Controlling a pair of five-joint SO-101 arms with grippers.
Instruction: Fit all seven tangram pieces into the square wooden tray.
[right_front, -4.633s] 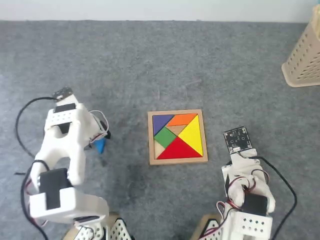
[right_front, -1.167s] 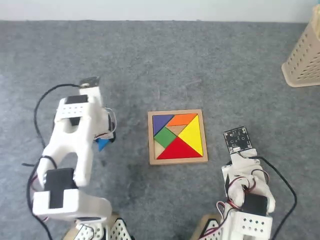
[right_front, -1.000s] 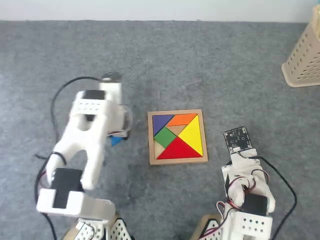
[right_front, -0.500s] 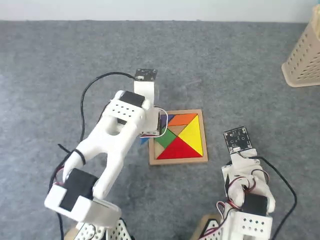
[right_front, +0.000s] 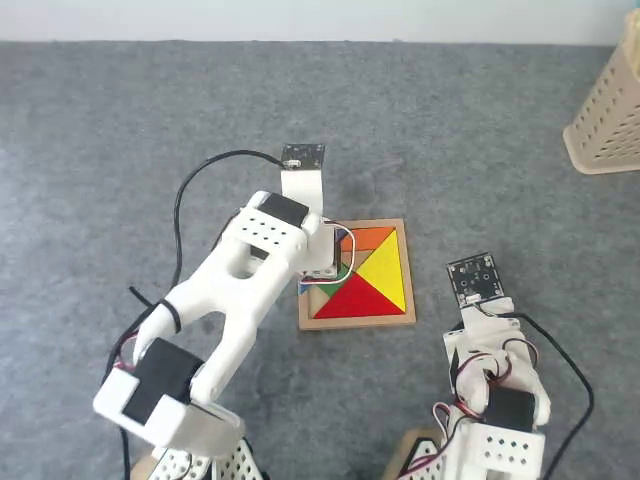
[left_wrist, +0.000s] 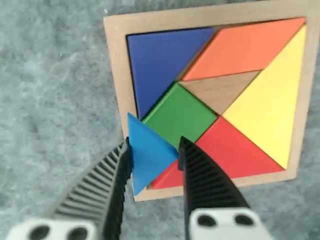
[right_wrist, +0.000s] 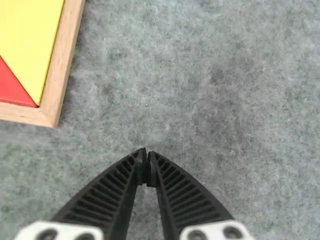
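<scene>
Grey carpet (right_front: 480, 130) covers the table, with a basket (right_front: 610, 110) at 2 o'clock and the tray (right_front: 355, 322) at centre. The left gripper (left_wrist: 154, 146) hangs over the tray's 9 o'clock side, clamped on the blue triangle (left_wrist: 147, 157). That piece sits above the rim, next to the green square (left_wrist: 177, 117) and the red triangle (left_wrist: 227, 150). It is not yet seated. A bare wooden gap (left_wrist: 225, 90) shows in the middle of the tray.

The triangle looks like thin painted wood, so it is probably light, stiff and not fragile. Its smooth finish may be slippery. The ribbed fingers (left_wrist: 195, 167) press on the triangle's long side and the opposite corner, so the piece could pivot or squirt out under a hard squeeze. A moderate grip seems safest. The piece should go in flat, since a tilted corner would likely catch on the rim.

The right gripper (right_wrist: 146, 165) rests at 5 o'clock from the tray. Its claw is closed and holds nothing.
</scene>
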